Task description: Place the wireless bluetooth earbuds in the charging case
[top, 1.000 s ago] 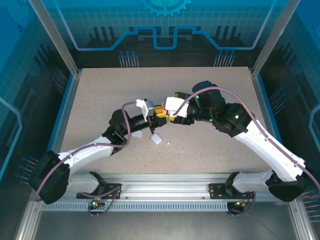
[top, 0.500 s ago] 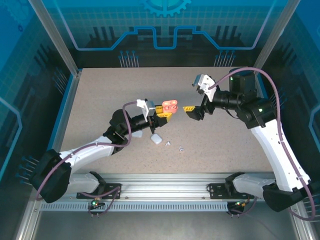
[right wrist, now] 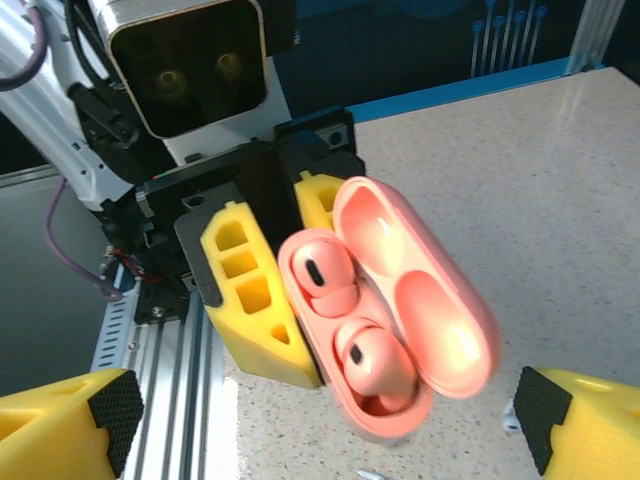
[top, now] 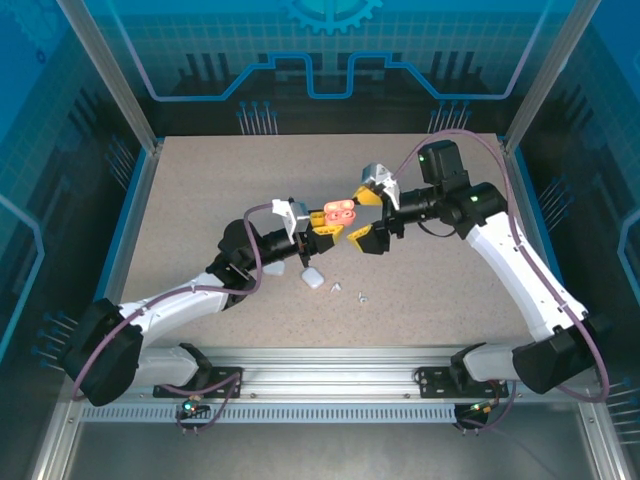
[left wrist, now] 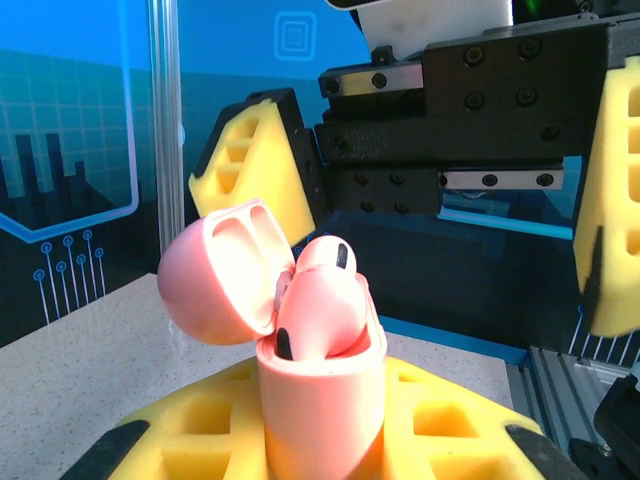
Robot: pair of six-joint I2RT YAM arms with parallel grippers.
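At frame centre your left end effector point(top: 327, 226) clamps the lid-up pink charging case point(top: 341, 210), while your right end effector point(top: 363, 218), jaws spread, faces it from just right.

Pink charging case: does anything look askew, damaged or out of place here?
Nothing looks damaged. The pink charging case is open, with both pink earbuds sitting in their wells. Two tiny white earbuds lie loose on the table beside the white case.

Pink earbuds point(right wrist: 325, 274) seated in open pink case point(right wrist: 442, 300)
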